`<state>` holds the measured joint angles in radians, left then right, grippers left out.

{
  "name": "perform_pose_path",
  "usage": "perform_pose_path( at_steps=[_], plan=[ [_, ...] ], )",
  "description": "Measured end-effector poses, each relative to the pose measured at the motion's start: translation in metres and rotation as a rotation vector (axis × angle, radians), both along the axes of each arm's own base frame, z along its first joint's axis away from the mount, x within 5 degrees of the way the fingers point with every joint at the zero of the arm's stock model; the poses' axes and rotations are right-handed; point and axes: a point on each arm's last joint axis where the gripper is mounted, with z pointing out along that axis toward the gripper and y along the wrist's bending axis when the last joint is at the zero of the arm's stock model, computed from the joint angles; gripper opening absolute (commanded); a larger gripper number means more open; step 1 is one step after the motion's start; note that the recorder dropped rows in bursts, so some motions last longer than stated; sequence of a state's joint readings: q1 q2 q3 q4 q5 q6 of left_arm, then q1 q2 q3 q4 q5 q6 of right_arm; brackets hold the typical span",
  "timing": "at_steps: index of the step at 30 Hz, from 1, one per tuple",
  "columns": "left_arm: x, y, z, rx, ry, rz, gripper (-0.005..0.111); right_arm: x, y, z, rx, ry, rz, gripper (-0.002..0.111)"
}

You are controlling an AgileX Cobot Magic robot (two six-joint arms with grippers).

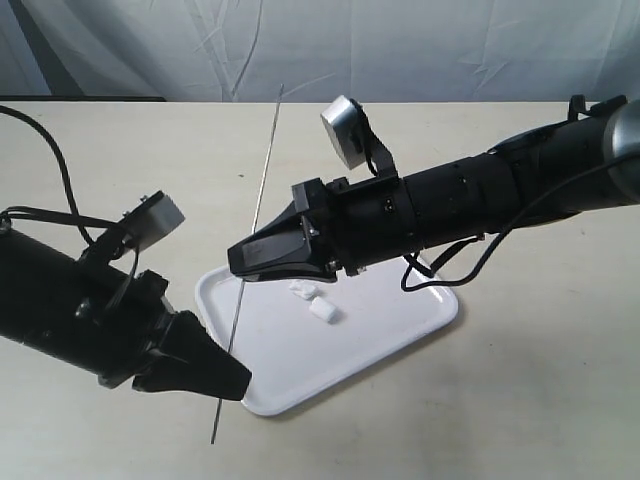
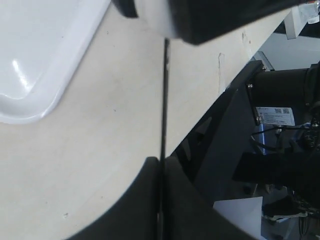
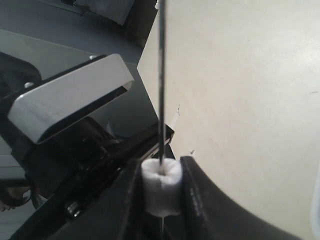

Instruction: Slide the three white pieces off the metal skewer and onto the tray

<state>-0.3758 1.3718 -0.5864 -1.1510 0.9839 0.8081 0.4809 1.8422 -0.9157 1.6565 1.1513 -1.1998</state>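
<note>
Metal skewer aimed at far edge of desk, clamped by left gripper, one piece pinched on it by right gripper, two pieces lying on tray.

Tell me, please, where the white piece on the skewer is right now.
In the right wrist view, the white piece sits threaded on the metal skewer, pinched between the fingers of the right gripper.

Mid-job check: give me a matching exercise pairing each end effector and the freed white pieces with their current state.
Things:
1. left end effector
2. right end effector
3. two loose white pieces

States:
A. lying on the tray
B. shut on the metal skewer
C. shut on the threaded white piece

Pairs: 1-B, 2-C, 3-A
</note>
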Motion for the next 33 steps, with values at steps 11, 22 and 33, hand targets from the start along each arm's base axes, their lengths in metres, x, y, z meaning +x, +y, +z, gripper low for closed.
perform_pose_path(
  at_steps=[11, 22, 33],
  plan=[
    [-0.001, 0.003, -0.003, 0.047, -0.008, -0.02, 0.0, 0.004, 0.001, 0.003, 0.028, 0.012, -0.049, 0.021],
    [-0.015, 0.009, -0.013, 0.097, 0.06, -0.102, 0.0, 0.016, 0.004, 0.007, 0.004, -0.036, -0.104, 0.021],
    [-0.033, 0.016, -0.025, 0.137, 0.155, -0.153, 0.0, 0.041, 0.011, 0.028, -0.011, -0.155, -0.187, 0.021]
  ],
)
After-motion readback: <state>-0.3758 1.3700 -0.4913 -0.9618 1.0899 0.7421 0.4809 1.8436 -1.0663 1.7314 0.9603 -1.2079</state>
